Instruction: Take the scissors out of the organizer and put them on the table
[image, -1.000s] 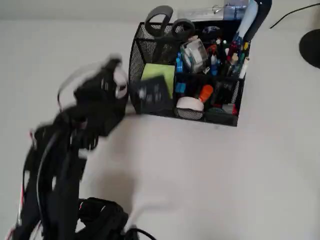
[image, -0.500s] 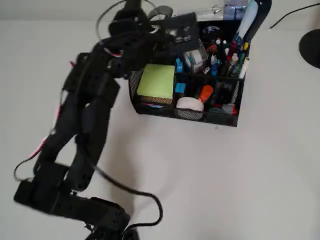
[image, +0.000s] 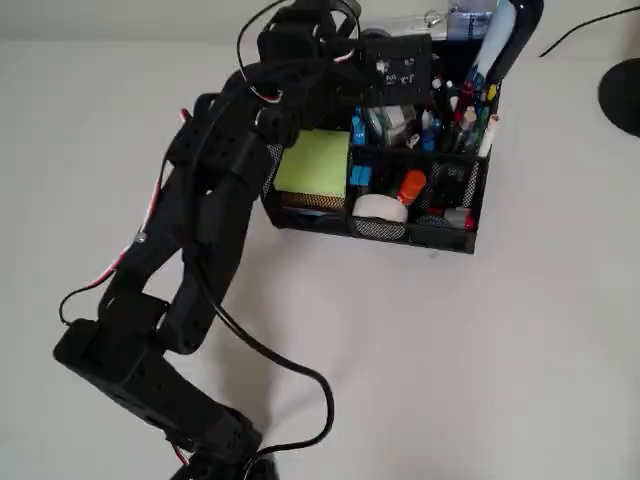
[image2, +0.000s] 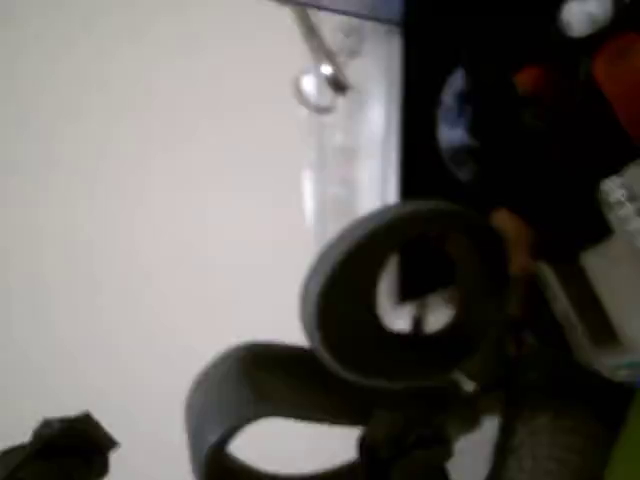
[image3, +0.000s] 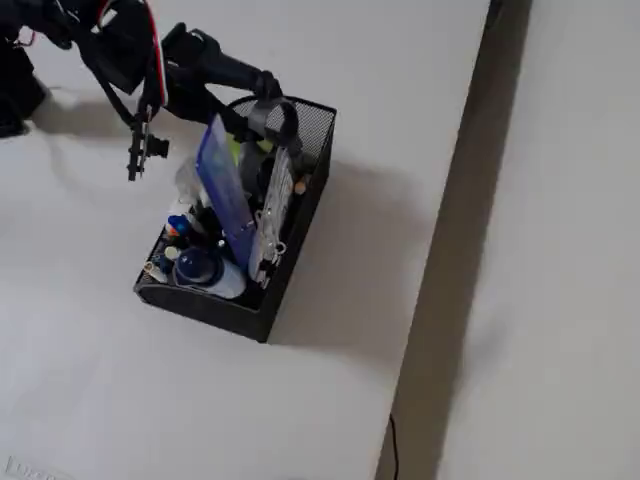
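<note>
At the 12 o'clock edge of the overhead view, the black arm (image: 200, 230) is reaching diagonally from its base at 7 o'clock up over the back-left corner of the organizer (image: 420, 232). The end effector (image3: 262, 88) is hovering right at the scissors (image2: 400, 290), whose grey loop handles are standing up out of the organizer's rear compartment; in the wrist view the two loops are sitting close to the lens, blurred. Cannot tell whether the end effector is released or clenched on the handles: in the overhead view the arm is covering it, and the fixed view is too small to resolve the fingers.

The organizer is sitting near the far edge of the desk (image: 480, 370), crowded with pens (image: 462, 112), a yellow-green note pad (image: 315, 162) and a white tape roll (image: 380, 207). Open desk is lying wide from 3 through 6 o'clock of the organizer in the overhead view, and also at 9 o'clock beyond the arm. In the fixed view the desk's edge is running at 3 o'clock, well apart from the organizer.
</note>
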